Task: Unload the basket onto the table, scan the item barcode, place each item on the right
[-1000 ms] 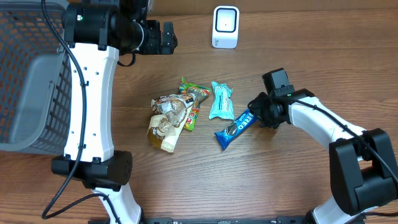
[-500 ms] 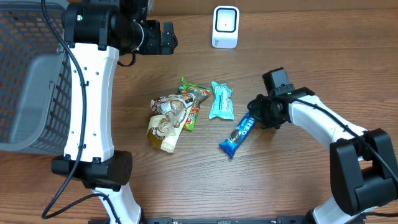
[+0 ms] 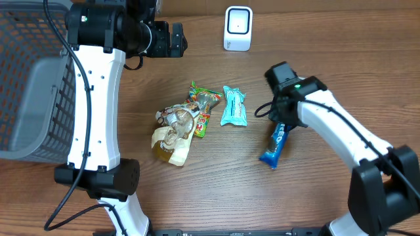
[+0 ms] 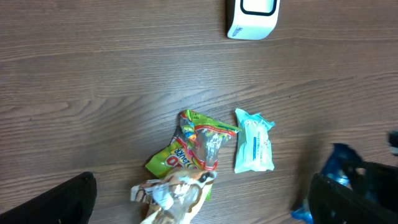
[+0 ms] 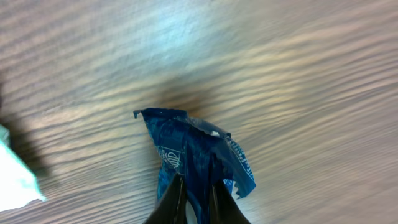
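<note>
My right gripper (image 5: 194, 198) is pinching one end of the blue cookie pack (image 3: 275, 145), which is dangling just beneath it. With the grasp done, I'm judging the carry to the scanner (image 3: 237, 28), well beyond it, as remaining.

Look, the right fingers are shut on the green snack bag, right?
No. The right fingers are shut on the blue packet; the right wrist view shows it. The green snack bag lies untouched on the table.
</note>
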{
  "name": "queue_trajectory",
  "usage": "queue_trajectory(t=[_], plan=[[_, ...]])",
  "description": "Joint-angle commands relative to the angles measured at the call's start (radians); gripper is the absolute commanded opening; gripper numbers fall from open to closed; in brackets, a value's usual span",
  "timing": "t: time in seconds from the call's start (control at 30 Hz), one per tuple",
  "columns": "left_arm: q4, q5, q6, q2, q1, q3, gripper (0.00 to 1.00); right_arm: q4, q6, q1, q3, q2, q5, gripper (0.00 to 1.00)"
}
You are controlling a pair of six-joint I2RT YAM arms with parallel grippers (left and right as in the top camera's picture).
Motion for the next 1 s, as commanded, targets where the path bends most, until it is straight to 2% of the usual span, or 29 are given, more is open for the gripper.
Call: queue_trajectory(t=[0.0, 0.27, 0.37, 0.6, 0.77, 0.97], plan=[[0.002, -0.009, 0.008, -0.009, 0.002, 0.008, 1.00, -0.026, 0.019, 0.095, 0.045, -0.063, 0.349, 0.04], [0.002, -0.009, 0.008, -0.008, 0.002, 0.008, 1.00, -0.133, 0.062, 0.312, 0.044, -0.042, 0.838, 0.04], [0.002, -0.009, 0.008, -0.009, 0.002, 0.008, 1.00, -0.130, 0.062, 0.354, 0.044, -0.042, 0.906, 0.04], [0.002, -0.009, 0.008, -0.009, 0.002, 0.008, 0.99, -0.062, 0.076, 0.398, 0.044, -0.042, 0.608, 0.04], [0.002, -0.009, 0.008, -0.008, 0.002, 0.008, 1.00, -0.029, 0.093, 0.405, 0.047, -0.044, 0.431, 0.19], [0.002, -0.009, 0.008, -0.008, 0.002, 0.008, 1.00, 0.040, 0.080, 0.357, 0.096, -0.119, 0.023, 0.12]])
